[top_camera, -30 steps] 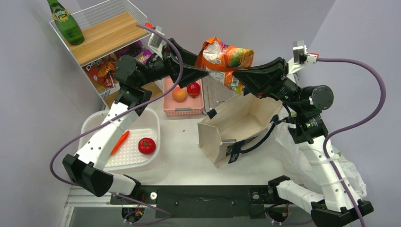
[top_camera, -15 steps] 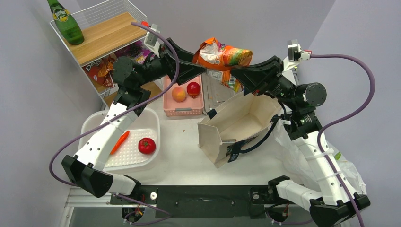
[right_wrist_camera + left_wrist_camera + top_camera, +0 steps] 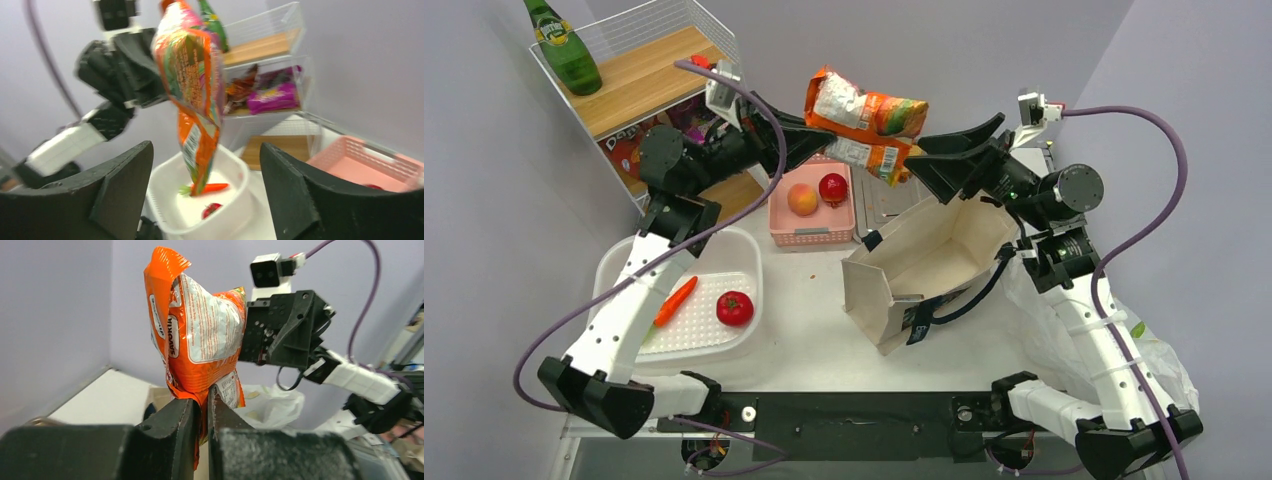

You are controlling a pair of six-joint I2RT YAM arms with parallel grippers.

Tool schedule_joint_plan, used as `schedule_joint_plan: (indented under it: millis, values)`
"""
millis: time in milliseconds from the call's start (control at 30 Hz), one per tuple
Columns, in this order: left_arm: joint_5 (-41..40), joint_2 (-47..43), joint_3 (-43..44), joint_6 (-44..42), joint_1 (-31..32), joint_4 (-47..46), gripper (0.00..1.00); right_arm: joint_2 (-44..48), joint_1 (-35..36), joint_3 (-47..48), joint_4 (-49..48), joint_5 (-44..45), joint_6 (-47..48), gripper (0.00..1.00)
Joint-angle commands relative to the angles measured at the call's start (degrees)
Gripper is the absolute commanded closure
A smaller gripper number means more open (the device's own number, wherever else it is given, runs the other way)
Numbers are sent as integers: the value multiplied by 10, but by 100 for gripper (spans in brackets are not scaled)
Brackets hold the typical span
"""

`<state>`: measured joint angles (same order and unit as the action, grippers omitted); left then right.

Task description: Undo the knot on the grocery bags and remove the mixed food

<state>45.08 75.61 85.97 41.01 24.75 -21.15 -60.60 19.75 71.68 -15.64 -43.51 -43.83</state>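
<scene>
Top: left gripper point(image 3: 816, 137) holds packets point(image 3: 864, 118) aloft above pink basket point(image 3: 809, 238). Right gripper point(image 3: 924, 158) just beside them, jaws spread. Tote point(image 3: 944, 245) open on table. Plastic bag point(image 3: 1049, 330) under right arm.
Left wrist: jaws clenched on packets' lower edge.
Right wrist: jaws wide apart. Packets hang between them, gripped only by the left gripper.

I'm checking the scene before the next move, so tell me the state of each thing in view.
crisp packets: in the air, clamped by the left gripper
left gripper: shut on the crisp packets
right gripper: open, jaws apart from the packets
canvas tote: upright, mouth open
plastic bag: crumpled by the right arm
pink basket: holds peach and red fruit
white tub: holds carrot and tomato
green bottle: upright on the shelf
</scene>
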Motion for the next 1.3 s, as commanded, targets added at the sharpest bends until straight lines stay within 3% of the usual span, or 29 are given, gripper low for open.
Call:
schedule_joint_plan:
  millis: [0,33,67,200,333,500,667,867,1000,1267]
  values:
    - [-73,-78,-26,-216,-27,135,100,1,-50,23,75,4,40,23]
    - [-90,-94,-28,-258,-28,167,100,4,-73,19,83,4,42,21]
    - [-126,-100,-29,-356,-28,241,100,5,-83,14,86,4,46,20]
    - [-282,-126,-45,-641,-28,390,100,6,-111,20,116,0,79,19]
    - [-413,-131,-84,-850,-28,437,100,4,-112,24,148,-4,102,19]
    - [-462,-151,-182,-1052,-34,427,100,1,-112,25,154,-8,109,19]
    - [-519,-121,-255,-1105,-48,359,100,-2,-112,29,163,-13,110,19]
    - [-585,-16,-293,-1159,-66,239,100,2,-112,31,181,-5,116,19]
    - [-586,48,-279,-1172,-93,169,100,8,-112,32,202,-6,132,19]
    - [-553,176,-208,-1176,-153,153,100,10,-114,37,227,-5,151,18]
